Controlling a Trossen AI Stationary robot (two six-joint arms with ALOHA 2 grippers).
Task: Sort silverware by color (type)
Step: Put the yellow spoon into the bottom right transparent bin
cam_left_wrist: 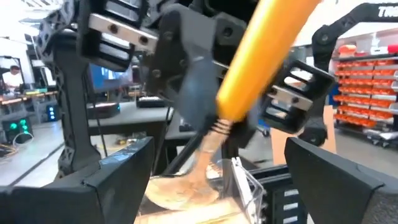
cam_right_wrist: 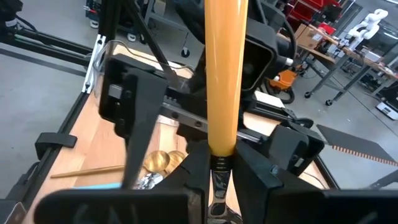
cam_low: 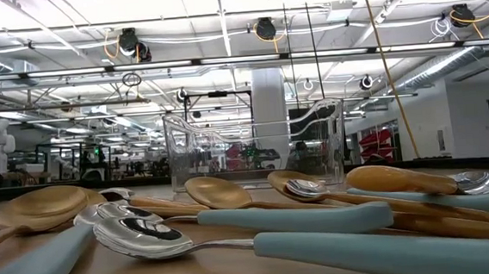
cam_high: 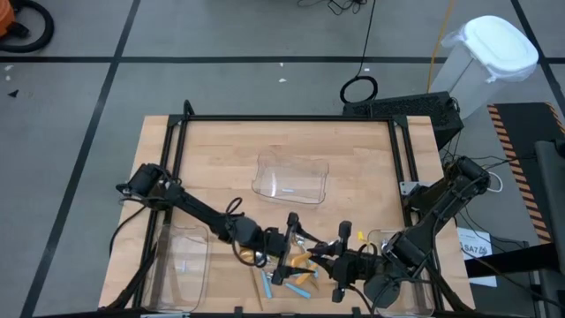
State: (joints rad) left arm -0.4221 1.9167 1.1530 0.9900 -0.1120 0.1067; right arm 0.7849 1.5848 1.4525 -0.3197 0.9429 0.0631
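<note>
An orange-handled spoon (cam_right_wrist: 222, 74) is held up between my two grippers over the table's near middle (cam_high: 303, 258). My right gripper (cam_right_wrist: 219, 171) is shut on it. My left gripper (cam_left_wrist: 211, 158) is open and faces the right gripper. Its fingers (cam_right_wrist: 134, 112) stand on either side of the orange handle (cam_left_wrist: 261, 56) without touching it. The other spoons, blue-handled (cam_low: 293, 220), gold and another orange-handled one, lie flat on the table near its near edge (cam_high: 284, 284). My right gripper pinches the orange-handled spoon between its two fingers at the thin metal neck (cam_right_wrist: 217, 163), just below the end of the handle. The fingers come roughly level from the table's right. The spoon is lifted clear, and its handle sticks out toward my left gripper.
A clear plastic tray (cam_high: 291, 179) stands at the table's middle, behind the spoons (cam_low: 254, 149). Another clear tray (cam_high: 181, 265) sits at the near left, and a third (cam_high: 399, 243) lies under my right arm. A black frame (cam_high: 282, 117) rims the table.
</note>
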